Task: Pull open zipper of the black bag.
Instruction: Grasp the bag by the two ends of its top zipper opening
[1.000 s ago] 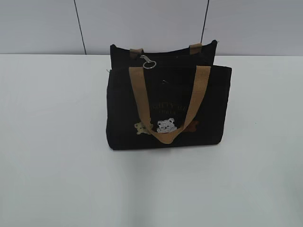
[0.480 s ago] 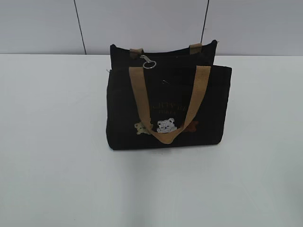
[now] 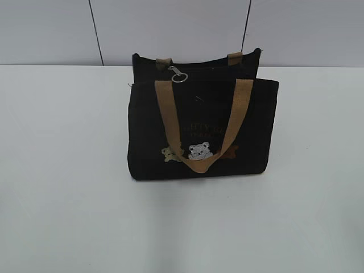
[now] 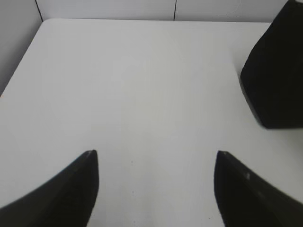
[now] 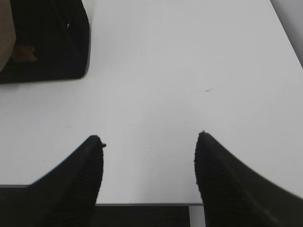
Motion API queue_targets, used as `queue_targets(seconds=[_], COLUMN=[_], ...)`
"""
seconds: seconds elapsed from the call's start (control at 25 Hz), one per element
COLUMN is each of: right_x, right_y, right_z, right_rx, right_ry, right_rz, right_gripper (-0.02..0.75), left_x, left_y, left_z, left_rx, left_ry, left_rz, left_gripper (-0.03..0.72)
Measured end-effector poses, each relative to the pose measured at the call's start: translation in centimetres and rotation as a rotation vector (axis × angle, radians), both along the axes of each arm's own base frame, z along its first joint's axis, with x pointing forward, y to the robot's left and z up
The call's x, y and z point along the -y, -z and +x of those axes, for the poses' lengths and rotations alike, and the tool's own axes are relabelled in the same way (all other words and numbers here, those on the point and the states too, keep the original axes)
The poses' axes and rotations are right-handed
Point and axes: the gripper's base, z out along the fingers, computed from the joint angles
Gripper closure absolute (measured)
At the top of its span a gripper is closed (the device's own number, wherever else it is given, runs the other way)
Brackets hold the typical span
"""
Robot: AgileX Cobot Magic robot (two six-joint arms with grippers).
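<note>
The black bag (image 3: 202, 128) stands upright in the middle of the white table, one tan handle hanging down its front over small bear patches. The zipper's silver ring pull (image 3: 178, 74) lies on the top seam near the left end. Neither arm appears in the exterior view. My left gripper (image 4: 156, 153) is open over bare table, with a corner of the black bag (image 4: 277, 75) at the far right of its view. Over the table's near edge my right gripper (image 5: 149, 137) is open and holds nothing, the black bag (image 5: 45, 40) showing at the upper left.
The white table (image 3: 68, 170) stretches wide on both sides of the bag and in front of it. A pale panelled wall (image 3: 170, 28) rises right behind the bag. The table's front edge (image 5: 142, 204) lies under the right gripper.
Nothing in the exterior view has shifted; the bag and its pull stay where they were.
</note>
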Motion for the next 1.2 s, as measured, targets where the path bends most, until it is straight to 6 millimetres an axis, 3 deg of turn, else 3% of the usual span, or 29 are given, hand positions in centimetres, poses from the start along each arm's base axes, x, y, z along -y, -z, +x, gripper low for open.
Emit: queue_targets(seconds=[0.16,0.32,0.52,0.72,0.8,0.96,1.2], right_x=[0.0,0.0,0.0,0.0,0.0,0.0,-0.3], right_y=[0.0,0.0,0.0,0.0,0.0,0.0,-1.0], right_z=[0.0,0.0,0.0,0.0,0.0,0.4,1.8], right_rx=[0.000,0.000,0.002,0.003,0.004,-0.020,-0.093], right_ry=[0.000,0.000,0.000,0.000,-0.001,-0.002,-0.064], right_rz=[0.000,0.000,0.000,0.001,-0.001,-0.001,-0.008], right_gripper=[0.272,0.272,0.272,0.272,0.272,0.272,0.272], left_x=[0.0,0.3,1.0,1.9,2.7,4.8,7.4], left_y=[-1.5,-3.0,-3.7,-3.5,-2.1,0.8,5.9], left_z=[0.5,3.3,9.7,16.9,20.1,24.2,28.2], left_rx=[0.108,0.163,0.134,0.238,0.239,0.231,0.125], left_ry=[-0.001,0.010,0.039,0.061,0.073,0.115,0.250], left_rz=[-0.009,0.006,0.045,0.055,0.056,0.053,-0.004], left_gripper=[0.111,0.111,0.137,0.176,0.181,0.193,0.197])
